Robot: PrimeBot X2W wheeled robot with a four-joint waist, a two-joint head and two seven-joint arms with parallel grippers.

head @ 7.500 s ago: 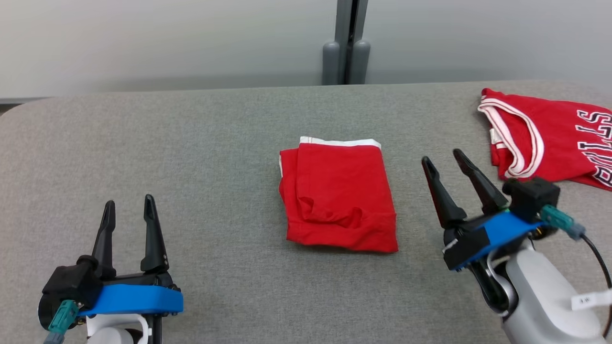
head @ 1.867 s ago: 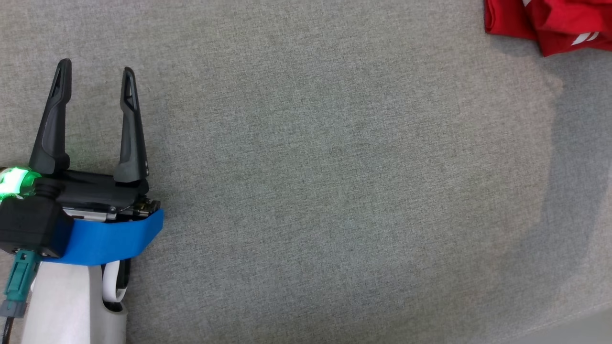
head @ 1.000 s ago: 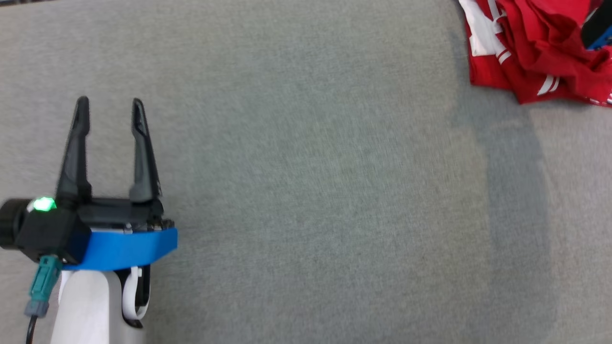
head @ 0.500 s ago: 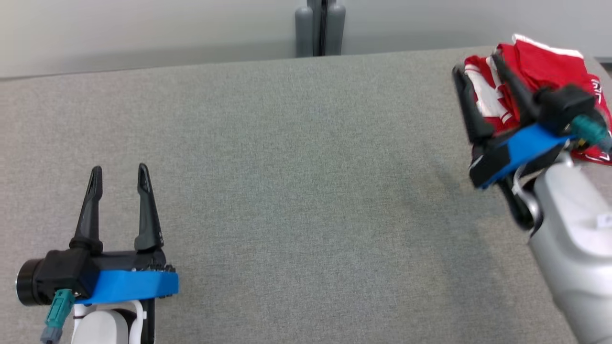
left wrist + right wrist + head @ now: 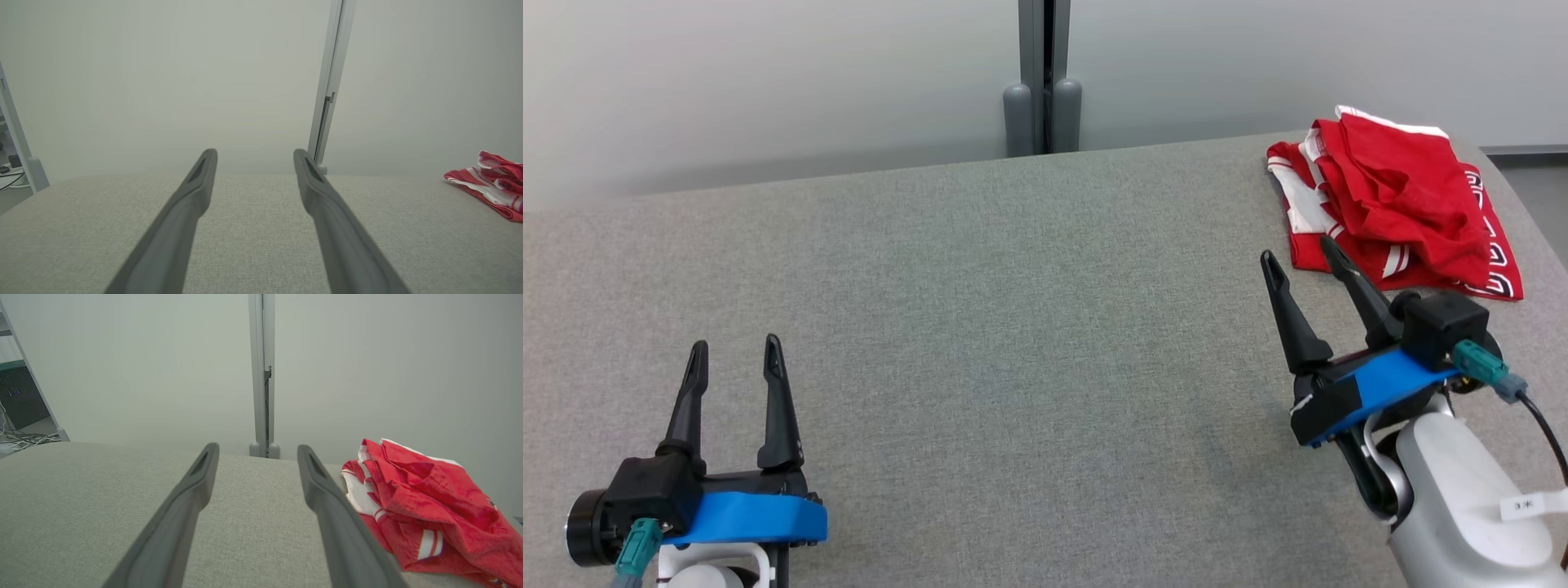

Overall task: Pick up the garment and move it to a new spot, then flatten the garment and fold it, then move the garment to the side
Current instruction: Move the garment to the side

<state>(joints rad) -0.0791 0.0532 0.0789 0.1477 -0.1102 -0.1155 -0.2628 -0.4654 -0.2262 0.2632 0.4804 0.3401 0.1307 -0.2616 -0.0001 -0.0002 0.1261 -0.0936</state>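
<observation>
The red garment (image 5: 1401,192) lies rumpled at the tabletop's (image 5: 1013,286) far right corner, on a striped jersey (image 5: 1494,265). The left pincer (image 5: 735,343) hovers over the tabletop's near left and the right pincer (image 5: 1297,249) over its right side, both with fingers apart, holding nothing

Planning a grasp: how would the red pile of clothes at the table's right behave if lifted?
The red pile of clothes looks creased and slumped, so probably floppy and light. Its loose layers may separate when lifted.
</observation>
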